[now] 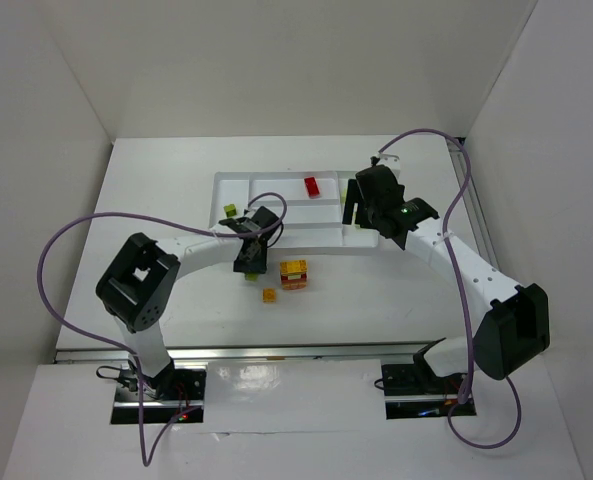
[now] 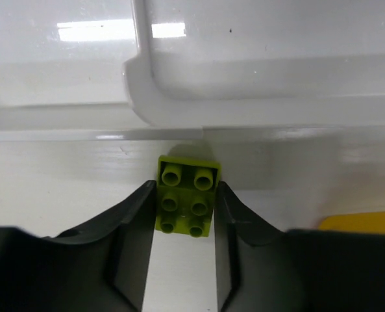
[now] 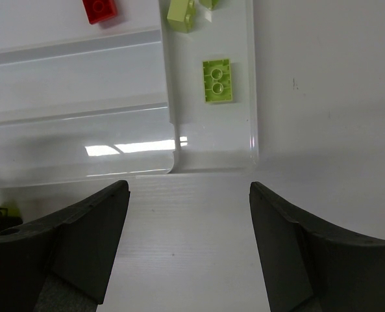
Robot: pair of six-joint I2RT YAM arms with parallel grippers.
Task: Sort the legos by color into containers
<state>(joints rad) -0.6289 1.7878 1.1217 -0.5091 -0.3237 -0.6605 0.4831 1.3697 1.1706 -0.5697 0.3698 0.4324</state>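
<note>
A lime green lego lies on the table just in front of the white tray's near wall. My left gripper is shut on it, one finger pressed against each side. From above, this gripper sits at the tray's front edge with the green lego under it. My right gripper hangs open and empty over bare table by the tray's corner. A compartment holds three green legos. A red lego lies in another compartment.
A stacked orange-red block and a small orange brick lie on the table in front of the tray, right of my left gripper. Another green brick rests at the tray's left end. White walls enclose the table.
</note>
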